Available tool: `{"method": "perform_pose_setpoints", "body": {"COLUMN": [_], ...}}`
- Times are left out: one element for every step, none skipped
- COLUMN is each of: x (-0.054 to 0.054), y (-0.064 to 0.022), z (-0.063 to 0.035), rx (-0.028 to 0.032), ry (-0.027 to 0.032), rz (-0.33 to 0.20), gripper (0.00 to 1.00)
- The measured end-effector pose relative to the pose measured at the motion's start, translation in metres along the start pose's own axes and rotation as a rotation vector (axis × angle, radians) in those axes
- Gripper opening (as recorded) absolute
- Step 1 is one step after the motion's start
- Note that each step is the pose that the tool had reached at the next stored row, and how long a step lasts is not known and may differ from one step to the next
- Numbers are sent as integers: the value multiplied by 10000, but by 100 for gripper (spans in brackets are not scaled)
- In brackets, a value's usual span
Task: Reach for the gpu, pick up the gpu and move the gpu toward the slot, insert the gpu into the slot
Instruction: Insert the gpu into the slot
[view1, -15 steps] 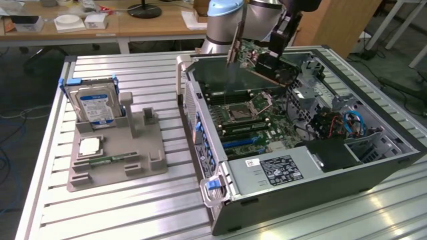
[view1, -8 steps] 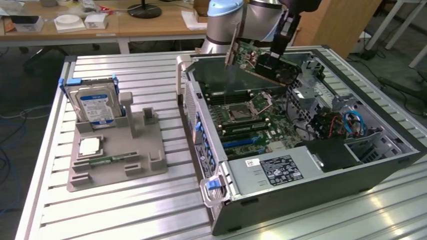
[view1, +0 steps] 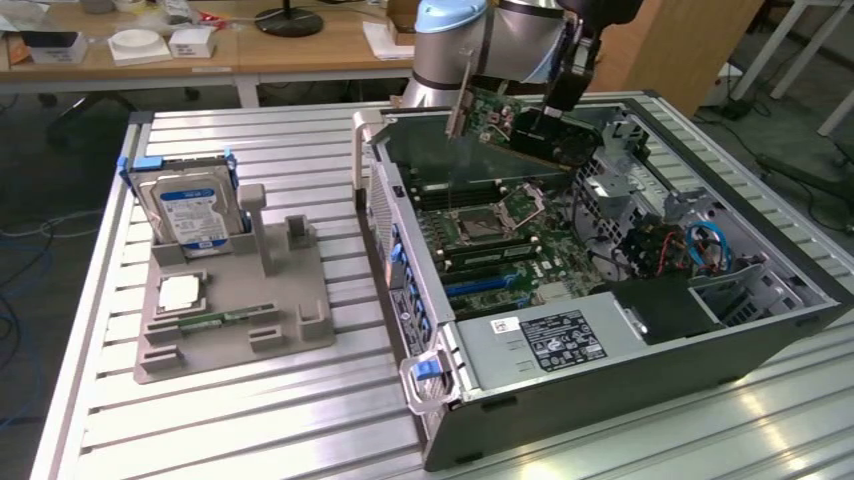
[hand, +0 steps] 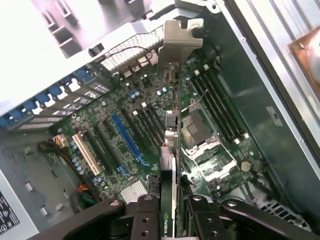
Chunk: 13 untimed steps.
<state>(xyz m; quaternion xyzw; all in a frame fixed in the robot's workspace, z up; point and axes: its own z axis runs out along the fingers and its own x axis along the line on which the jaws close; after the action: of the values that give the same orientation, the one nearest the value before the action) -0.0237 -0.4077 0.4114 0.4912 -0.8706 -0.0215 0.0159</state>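
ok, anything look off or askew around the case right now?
The gpu hangs slanted above the motherboard in the open case, clamped in the gripper and not in any slot. That fits a carry, not a fault. Nothing looks spilled or broken. The hard drive stands upright in its grey holder.

Even, bright room light falls from above in the exterior view, and shadows there are soft and short. The ribbed metal tabletop (view1: 267, 420) shines, with pale streaks of glare toward the exterior view's right. Inside the open computer case (view1: 627, 350) it is darker, the far corner in shade. In the wrist view a case wall (hand: 45, 45) is blown out to white and the grey bracket of the gpu (hand: 171, 125) gleams, while the motherboard (hand: 125, 125) lies dim and greenish. The dark fingers (hand: 145, 222), close to the lens, look fairly sharp
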Motion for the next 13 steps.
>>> {"method": "perform_pose_setpoints", "body": {"x": [0,0,0,0,0,1,1,1,0,0,1,1,0], "y": [0,0,0,0,1,1,0,0,0,1,1,1,0], "z": [0,1,1,2,2,3,3,4,4,5,5,6,6], "rx": [1,2,3,4,5,6,8,8,9,11,12,13,14], "ry": [9,18,27,36,46,54,63,71,81,90,100,109,118], "rz": [-167,-334,-502,-678,-843,-1008,-1178,-1345,-1516,-1680,-1866,-2036,-2207], "gripper": [26,26,26,26,26,26,26,26,26,26,26,26,26]}}
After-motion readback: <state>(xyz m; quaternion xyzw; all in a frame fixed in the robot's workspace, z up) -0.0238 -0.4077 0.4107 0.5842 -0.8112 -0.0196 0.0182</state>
